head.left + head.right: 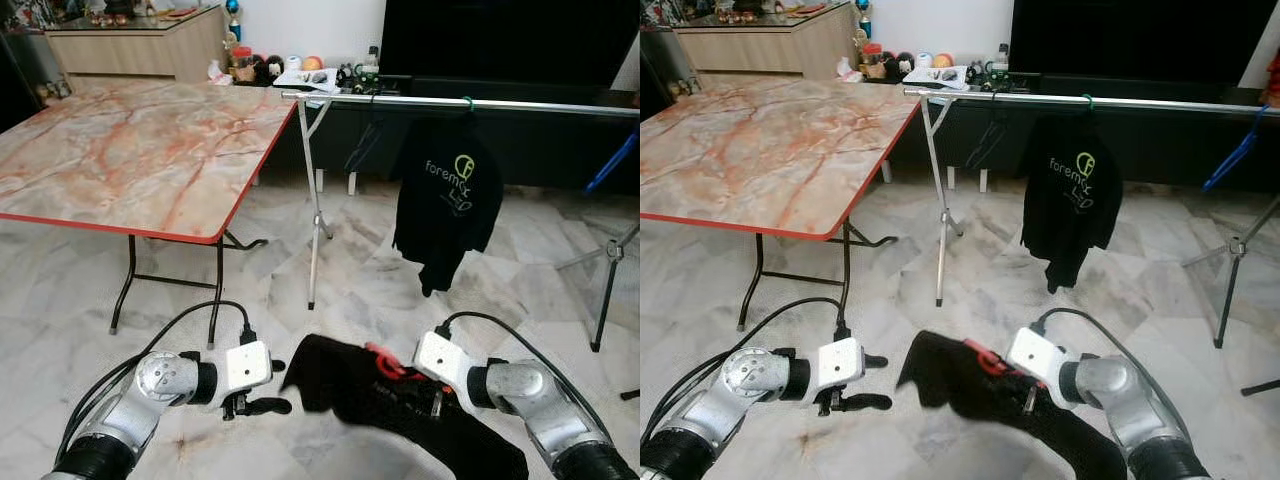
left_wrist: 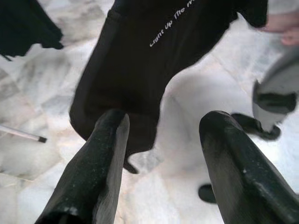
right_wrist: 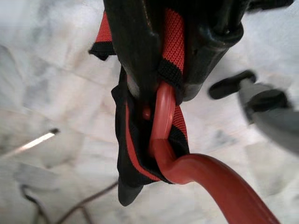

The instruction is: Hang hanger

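Note:
My right gripper (image 1: 398, 368) is shut on a red plastic hanger (image 3: 187, 168) with a black garment (image 1: 340, 385) with red collar trim on it, held low in front of me. The garment hangs down below my right gripper. My left gripper (image 1: 262, 388) is open just left of the garment's edge, with nothing between its fingers (image 2: 100, 163). A silver clothes rail (image 1: 470, 102) stands ahead across the marble floor. A black shirt (image 1: 447, 200) with a green logo hangs from it on a green hook.
A marble-top folding table (image 1: 130, 155) with a red edge stands at the left front. The rail's legs (image 1: 315, 215) stand on the floor ahead, and a blue hanger (image 1: 612, 160) hangs at the rail's far right. A dark TV unit (image 1: 500, 50) lies behind.

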You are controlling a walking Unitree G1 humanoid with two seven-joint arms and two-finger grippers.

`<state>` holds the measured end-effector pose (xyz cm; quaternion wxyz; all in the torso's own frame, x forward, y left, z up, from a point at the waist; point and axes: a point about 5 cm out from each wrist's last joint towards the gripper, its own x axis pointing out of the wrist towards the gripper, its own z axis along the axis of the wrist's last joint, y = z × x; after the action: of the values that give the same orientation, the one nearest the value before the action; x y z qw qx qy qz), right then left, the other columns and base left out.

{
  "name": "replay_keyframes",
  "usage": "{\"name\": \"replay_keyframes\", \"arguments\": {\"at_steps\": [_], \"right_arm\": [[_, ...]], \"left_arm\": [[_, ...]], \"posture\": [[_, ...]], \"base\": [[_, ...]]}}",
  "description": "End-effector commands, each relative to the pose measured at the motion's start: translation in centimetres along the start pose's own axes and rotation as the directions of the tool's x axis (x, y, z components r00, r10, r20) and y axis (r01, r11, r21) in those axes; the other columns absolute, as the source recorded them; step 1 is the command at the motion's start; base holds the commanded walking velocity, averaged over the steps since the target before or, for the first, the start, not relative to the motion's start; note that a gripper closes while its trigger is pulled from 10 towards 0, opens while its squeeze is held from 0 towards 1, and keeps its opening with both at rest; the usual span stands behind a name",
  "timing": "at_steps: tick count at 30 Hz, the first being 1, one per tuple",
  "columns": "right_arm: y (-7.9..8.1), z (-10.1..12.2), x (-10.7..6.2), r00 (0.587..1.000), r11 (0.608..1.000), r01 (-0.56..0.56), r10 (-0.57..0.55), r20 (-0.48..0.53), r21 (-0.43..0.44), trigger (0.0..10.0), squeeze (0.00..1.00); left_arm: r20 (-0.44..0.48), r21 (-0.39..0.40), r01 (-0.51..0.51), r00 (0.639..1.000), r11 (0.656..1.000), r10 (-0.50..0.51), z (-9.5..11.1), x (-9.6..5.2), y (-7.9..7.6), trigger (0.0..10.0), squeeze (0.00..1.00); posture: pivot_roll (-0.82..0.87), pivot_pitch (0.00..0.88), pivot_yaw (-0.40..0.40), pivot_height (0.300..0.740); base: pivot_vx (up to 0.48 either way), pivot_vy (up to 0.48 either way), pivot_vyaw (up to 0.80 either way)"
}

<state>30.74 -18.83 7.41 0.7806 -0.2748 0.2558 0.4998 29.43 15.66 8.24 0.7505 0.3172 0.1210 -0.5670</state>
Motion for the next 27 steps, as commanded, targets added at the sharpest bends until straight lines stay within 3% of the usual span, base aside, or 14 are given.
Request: {"name": "replay_keyframes", "arguments": {"at_steps": [1, 5, 6, 10, 14, 16, 19, 27], "right_arm": [[-0.7, 2.1, -0.4, 0.998, 0.996, -0.032, 0.036, 0.052, -0.085, 10.0, 0.0], [-0.6, 3.8, -0.4, 0.987, 0.989, -0.088, 0.103, 0.125, -0.119, 10.0, 0.0], [0.0, 4.2, -0.3, 0.979, 0.979, -0.145, 0.163, 0.125, -0.144, 10.0, 0.0], [1.0, 3.8, 0.4, 0.967, 0.958, -0.225, 0.242, 0.078, -0.178, 10.0, 0.0], [1.6, 3.1, 1.3, 0.968, 0.955, -0.24, 0.249, 0.032, -0.176, 10.0, 0.0], [1.9, 2.2, 1.9, 0.968, 0.954, -0.249, 0.249, -0.023, -0.166, 10.0, 0.0], [2.1, 1.9, 2.2, 0.966, 0.956, -0.258, 0.258, -0.023, -0.139, 10.0, 0.0], [1.6, 3.9, 3.1, 0.973, 0.965, -0.211, 0.223, 0.063, -0.158, 10.0, 0.0]], "left_arm": [[-0.045, 0.01, 0.024, 0.999, 1.0, -0.024, -0.4, 0.0, -0.1, 10.0, 0.0], [-0.063, 0.009, 0.006, 0.998, 1.0, -0.005, -0.6, 0.5, -0.1, 10.0, 0.0], [-0.053, -0.007, -0.01, 0.999, 1.0, 0.01, -0.4, 0.9, 0.1, 10.0, 0.0], [-0.04, -0.009, -0.046, 0.998, 0.999, 0.046, 0.1, 1.3, 0.5, 10.0, 0.0], [-0.01, -0.011, -0.067, 0.998, 0.998, 0.067, 0.9, 1.5, 1.0, 10.0, 0.0], [0.005, 0.013, -0.046, 0.999, 0.999, 0.046, 1.7, 1.3, 1.2, 10.0, 0.0], [0.004, 0.013, 0.0, 1.0, 1.0, -0.001, 1.9, 1.2, 0.9, 10.0, 0.0], [-0.047, -0.056, 0.138, 0.989, 0.989, -0.141, 0.9, 1.6, -0.8, 10.0, 0.0]], "posture": [[0.08, 0.026, 0.028, 0.74], [0.08, 0.028, 0.03, 0.74], [0.08, 0.031, 0.03, 0.74], [0.08, 0.033, 0.028, 0.74], [0.08, 0.032, 0.029, 0.74], [0.09, 0.034, 0.026, 0.74], [0.09, 0.036, 0.023, 0.74], [0.09, 0.036, 0.024, 0.74]], "base": [[0.0, 0.0, 0.0], [0.0, 0.0, 0.0], [0.0, 0.0, 0.0], [0.0, 0.0, 0.0], [0.0, 0.0, 0.0], [0.0, 0.0, 0.0], [0.0, 0.0, 0.0], [0.0, 0.0, 0.0]]}}
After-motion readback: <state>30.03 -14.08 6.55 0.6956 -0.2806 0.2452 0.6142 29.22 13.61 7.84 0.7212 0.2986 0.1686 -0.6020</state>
